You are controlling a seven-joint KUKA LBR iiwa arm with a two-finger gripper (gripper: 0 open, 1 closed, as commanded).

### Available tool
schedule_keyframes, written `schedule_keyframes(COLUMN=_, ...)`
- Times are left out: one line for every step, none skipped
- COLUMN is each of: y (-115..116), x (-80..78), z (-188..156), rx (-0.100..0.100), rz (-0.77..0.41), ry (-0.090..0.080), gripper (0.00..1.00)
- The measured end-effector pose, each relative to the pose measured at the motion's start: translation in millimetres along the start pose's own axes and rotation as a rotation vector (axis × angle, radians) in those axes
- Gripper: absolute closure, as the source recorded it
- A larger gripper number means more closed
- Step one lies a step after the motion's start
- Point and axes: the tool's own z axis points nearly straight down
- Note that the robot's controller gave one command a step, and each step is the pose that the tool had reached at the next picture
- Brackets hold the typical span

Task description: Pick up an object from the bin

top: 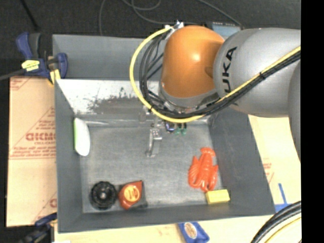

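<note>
Fingers (151, 147) narrow, empty, over bare bin (234, 151) floor. Nearest thing: orange-red toy lobster (203, 169), right of fingers, apart. Likely light, rubbery, bumpy; grip across mid-body. Yellow block (217, 196) just beside it, farther from fingers.

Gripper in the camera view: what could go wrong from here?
The gripper hangs over bare floor of the grey metal bin, apart from every object; a descent here would likely grasp nothing. The orange-red lobster toy lies beside the yellow rectangular block, so a grasp there may nudge both.
</note>
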Motion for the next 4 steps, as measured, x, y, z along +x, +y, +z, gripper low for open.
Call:
schedule_keyframes(y=-1, x=-1.1, z=-5, rx=-0.001, rz=0.003, ry=-0.008, gripper=0.0)
schedule_keyframes(y=17, x=34.4, z=25, rx=0.001, rz=-0.078, ry=-0.015, gripper=0.0)
schedule_keyframes(y=23, x=62.4, z=56, rx=0.002, rz=-0.494, ry=-0.005, gripper=0.0)
schedule_keyframes(y=38, x=93.0, z=86, rx=0.001, rz=-0.548, ry=-0.006, gripper=0.0)
